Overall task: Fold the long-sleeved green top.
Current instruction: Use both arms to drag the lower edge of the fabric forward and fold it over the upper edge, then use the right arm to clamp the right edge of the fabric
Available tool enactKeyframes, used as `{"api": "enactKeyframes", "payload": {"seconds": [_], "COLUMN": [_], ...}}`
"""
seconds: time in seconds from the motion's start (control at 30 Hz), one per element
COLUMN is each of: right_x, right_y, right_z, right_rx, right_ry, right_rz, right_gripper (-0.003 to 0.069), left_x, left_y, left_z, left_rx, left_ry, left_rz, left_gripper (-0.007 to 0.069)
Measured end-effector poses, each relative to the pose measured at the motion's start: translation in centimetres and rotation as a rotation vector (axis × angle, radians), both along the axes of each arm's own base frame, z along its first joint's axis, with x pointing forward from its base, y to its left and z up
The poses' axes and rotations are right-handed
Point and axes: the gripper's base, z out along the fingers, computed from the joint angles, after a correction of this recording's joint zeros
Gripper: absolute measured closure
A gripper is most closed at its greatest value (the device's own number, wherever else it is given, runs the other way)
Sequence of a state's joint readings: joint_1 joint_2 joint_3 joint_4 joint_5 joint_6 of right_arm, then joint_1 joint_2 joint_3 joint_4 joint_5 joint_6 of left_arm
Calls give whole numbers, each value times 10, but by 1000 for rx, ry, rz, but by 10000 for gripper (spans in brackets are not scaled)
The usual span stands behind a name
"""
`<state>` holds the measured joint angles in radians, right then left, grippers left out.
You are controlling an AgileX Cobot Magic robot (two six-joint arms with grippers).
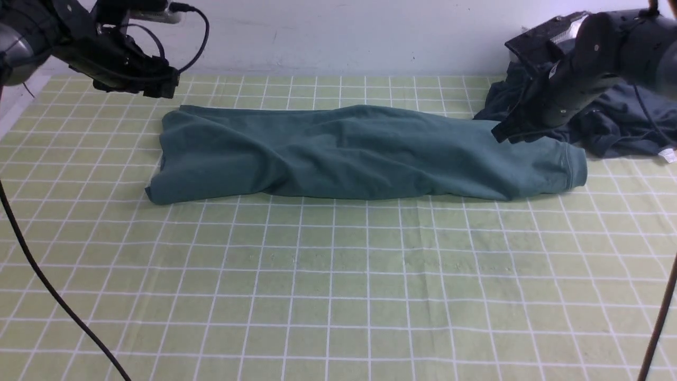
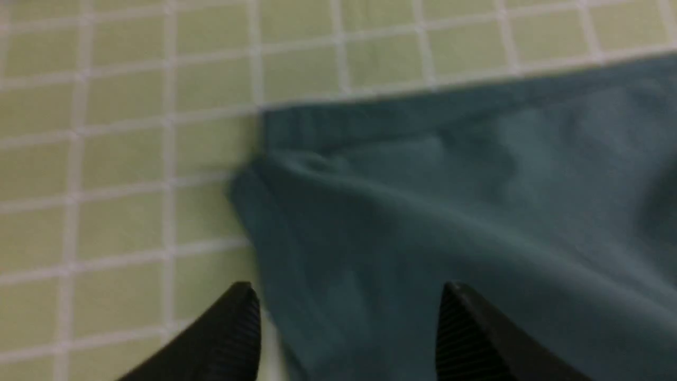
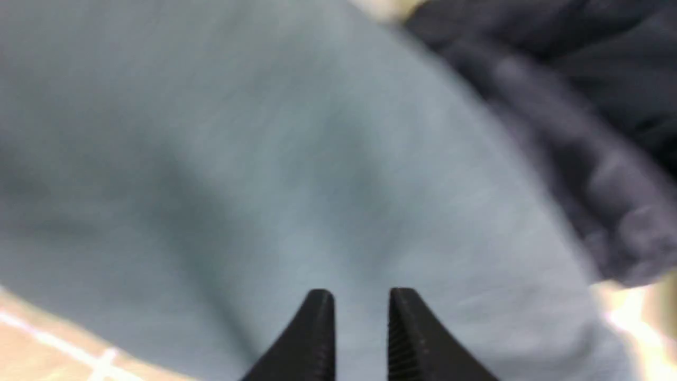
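Left fingers (image 2: 227,333) wide apart, empty; right fingers (image 3: 317,333) slightly parted, empty, over green top (image 1: 344,153); dark garment (image 1: 608,124) beside.

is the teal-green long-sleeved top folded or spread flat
Folded lengthwise: the teal-green cotton long-sleeved top lies as one long narrow band, no sleeves spread out.

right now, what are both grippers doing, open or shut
left gripper: jaws wide open, holding nothing
right gripper: jaws slightly apart, holding nothing
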<state>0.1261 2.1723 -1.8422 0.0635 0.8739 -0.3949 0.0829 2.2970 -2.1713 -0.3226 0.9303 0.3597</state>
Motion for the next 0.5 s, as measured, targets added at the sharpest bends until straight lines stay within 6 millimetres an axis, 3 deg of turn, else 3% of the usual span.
{"api": "enactKeyframes", "payload": {"seconds": [0.1, 0.2, 0.23, 0.27, 0.33, 0.5], "right_x": [4, 11, 12, 13, 14, 11], "right_y": [3, 0, -1, -8, -18, -54], "right_z": [-19, -58, -60, -65, -65, -61], "right_rx": [37, 68, 70, 97, 113, 61], "right_ry": [32, 95, 99, 115, 119, 140], "right_rz": [-14, -88, -96, -171, -257, -418], "right_gripper": [586, 617, 617, 612, 594, 542], "left_x": [-10, -14, -14, -12, -13, -14], "left_y": [-11, -21, -21, -17, -10, 10], "left_z": [-8, -49, -51, -72, -82, -69], "left_rx": [-48, -50, -43, -1, 33, 89], "left_ry": [140, 335, 342, 391, 426, 416], "left_rz": [-56, -116, -116, -116, -105, -14], "left_gripper": [295, 427, 443, 503, 562, 628]}}
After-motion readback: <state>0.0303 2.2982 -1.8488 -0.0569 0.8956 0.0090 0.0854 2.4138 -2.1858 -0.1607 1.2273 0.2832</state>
